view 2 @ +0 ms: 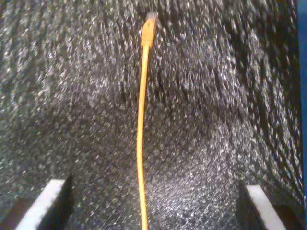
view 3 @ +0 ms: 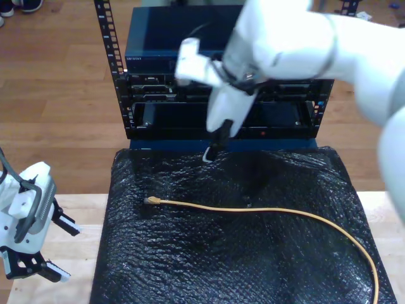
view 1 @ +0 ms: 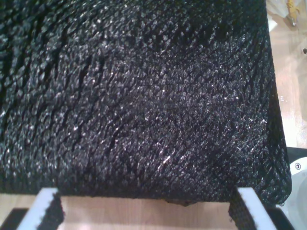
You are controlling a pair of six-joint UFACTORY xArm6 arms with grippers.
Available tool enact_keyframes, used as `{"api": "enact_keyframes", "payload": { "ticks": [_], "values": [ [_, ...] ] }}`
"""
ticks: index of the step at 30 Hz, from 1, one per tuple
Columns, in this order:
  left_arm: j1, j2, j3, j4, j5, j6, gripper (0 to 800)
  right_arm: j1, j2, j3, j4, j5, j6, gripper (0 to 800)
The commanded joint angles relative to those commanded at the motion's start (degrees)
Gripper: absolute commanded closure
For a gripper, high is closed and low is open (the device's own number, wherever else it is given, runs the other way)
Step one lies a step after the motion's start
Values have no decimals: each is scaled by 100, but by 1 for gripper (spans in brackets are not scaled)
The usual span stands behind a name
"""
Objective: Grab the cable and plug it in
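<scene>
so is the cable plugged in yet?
No. The cable lies loose on the black mat, plug free, short of the rack.

Lab or server-room test bench: open equipment rack (view 3: 218,76) with mounted network gear at 12 o'clock in the exterior view, black foam mat (view 3: 253,247) over pale wood surface (view 3: 76,253), wood-plank floor (view 3: 57,95) beyond.

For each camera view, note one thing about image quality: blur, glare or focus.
Second wrist view: the black mat is smeared with glinting speckles, while the cable stays fairly crisp. First wrist view: mat sharper, with small highlights. Exterior view: the big white arm is blurred and bright; the rack is dim.
</scene>
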Motion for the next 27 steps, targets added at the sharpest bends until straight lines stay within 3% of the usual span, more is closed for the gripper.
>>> {"api": "enact_keyframes", "payload": {
  "ticks": [12, 27],
  "values": [
    [9, 79, -26, 9, -290, -141, 1, 844, 976, -527, -1319, -246, 1618, 12],
    [18, 246, -44, 18, -475, -141, 0, 1196, 1881, -800, -1415, -404, 2171, 27]
  ]
}}
